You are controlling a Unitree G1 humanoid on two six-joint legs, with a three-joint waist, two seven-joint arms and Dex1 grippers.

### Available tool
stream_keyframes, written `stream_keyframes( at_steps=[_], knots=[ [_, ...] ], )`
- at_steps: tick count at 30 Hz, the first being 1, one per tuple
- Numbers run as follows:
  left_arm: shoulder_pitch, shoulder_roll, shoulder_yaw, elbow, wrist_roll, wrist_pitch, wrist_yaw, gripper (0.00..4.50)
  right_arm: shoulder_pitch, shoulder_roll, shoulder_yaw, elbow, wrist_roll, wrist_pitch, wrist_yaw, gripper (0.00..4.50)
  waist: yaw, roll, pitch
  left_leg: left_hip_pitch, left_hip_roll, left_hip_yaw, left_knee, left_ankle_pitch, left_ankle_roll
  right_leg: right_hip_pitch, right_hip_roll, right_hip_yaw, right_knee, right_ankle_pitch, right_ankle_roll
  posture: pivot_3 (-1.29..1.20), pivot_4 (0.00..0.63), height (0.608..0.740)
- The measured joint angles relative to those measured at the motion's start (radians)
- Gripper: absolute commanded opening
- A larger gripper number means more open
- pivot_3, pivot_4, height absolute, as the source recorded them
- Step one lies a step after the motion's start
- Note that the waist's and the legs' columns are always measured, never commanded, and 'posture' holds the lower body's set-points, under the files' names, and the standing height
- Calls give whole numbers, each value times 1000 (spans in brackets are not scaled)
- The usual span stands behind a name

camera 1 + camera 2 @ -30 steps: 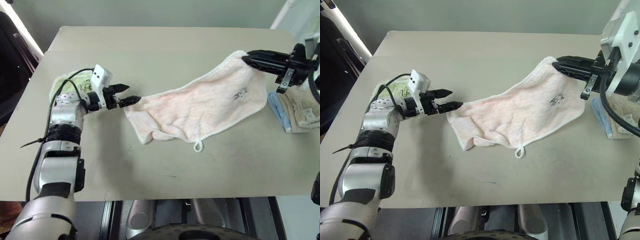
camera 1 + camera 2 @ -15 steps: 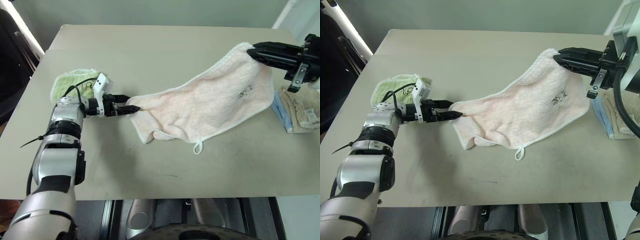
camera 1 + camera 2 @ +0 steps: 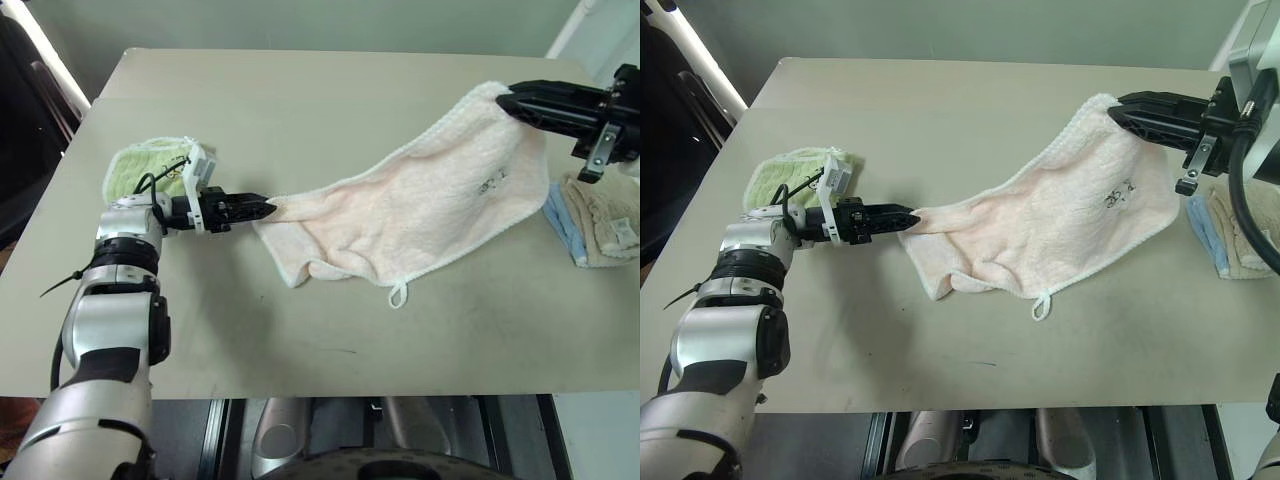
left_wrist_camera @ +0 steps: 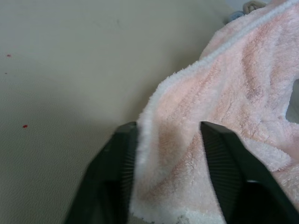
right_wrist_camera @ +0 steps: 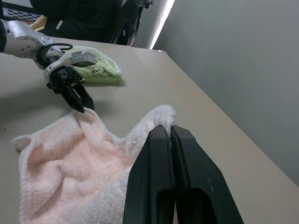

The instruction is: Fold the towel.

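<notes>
The towel (image 3: 420, 215), a pale pink fluffy terry cloth with a white bound edge, hangs stretched between the two grippers across the middle of the matte beige table (image 3: 300, 110), sagging so that its lower part lies rumpled on the tabletop. From the towel's centre, the right gripper (image 3: 505, 100) is at about two o'clock, its two black fingers pressed together on the towel's raised far corner, which bulges out in a soft tuft beside the fingertips in the right wrist view. The left gripper (image 3: 908, 214) is at about nine o'clock, its ribbed black fingers (image 4: 117, 172) standing on either side of the near corner with the thick pile filling the space between them; the jaws are still open around that corner. A small white loop (image 3: 397, 294) dangles off the towel's lower hem at about six o'clock, and a small dark embroidered mark (image 3: 490, 182) sits on the pile toward the right gripper. Behind the left wrist lies a folded light green towel (image 3: 140, 165) with a dark stitched figure. At the table's right edge, just beside the pink hem, lies a stack of beige and blue cloths (image 3: 590, 225).
</notes>
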Motion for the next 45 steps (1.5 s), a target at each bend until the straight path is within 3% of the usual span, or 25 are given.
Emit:
stream_keyframes(
  at_steps=[29,32,36,45],
  knots=[
    [21,-32,7,42,74,-139,102,1877,7,-20,2,-14,1,0,-13,0,4,0,0,-2,-1,1,5,0,4,0,-1,0,0,1,1,0,150,697],
    [20,-33,12,46,72,-130,101,1262,7,-21,2,-14,1,0,-14,0,4,0,0,-2,-1,1,5,0,4,0,-1,0,0,1,1,0,150,697],
    [19,-34,15,51,65,-112,84,49,11,-22,2,-15,1,0,-16,0,4,0,0,-2,-1,1,5,0,4,0,-1,0,0,1,1,0,150,697],
    [18,-35,36,51,55,-111,86,49,26,-24,2,-16,0,-1,-18,0,4,0,0,-2,-1,1,5,0,4,0,-1,0,0,1,2,0,150,697]
  ],
)
